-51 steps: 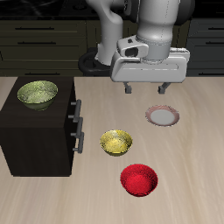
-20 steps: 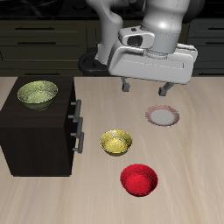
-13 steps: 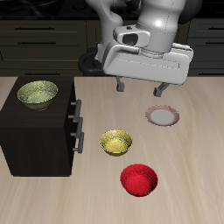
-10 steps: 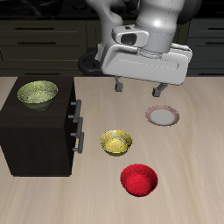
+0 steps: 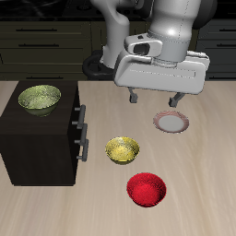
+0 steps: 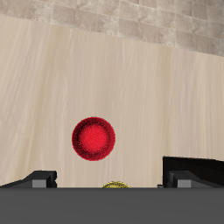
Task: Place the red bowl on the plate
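Observation:
The red bowl (image 5: 146, 189) sits upright on the table near its front edge; the wrist view shows the red bowl (image 6: 94, 140) from above, bare wood all around it. The plate (image 5: 171, 122), whitish with a pinkish-brown rim, lies farther back, apart from the bowl. My gripper (image 5: 155, 97) hangs high over the table behind the plate, open and empty, fingers spread wide. In the wrist view the gripper (image 6: 109, 178) has its dark fingertips (image 6: 39, 178) far apart. The plate is out of the wrist view.
A yellow patterned bowl (image 5: 122, 149) stands between the red bowl and a dark cabinet (image 5: 37, 138). A yellow-green bowl (image 5: 40, 99) rests on the cabinet's top. A sliver of the yellow bowl (image 6: 115, 185) shows in the wrist view.
The arm has swayed a little sideways and slightly lower above the table, staying open. The bowls and the plate have not moved.

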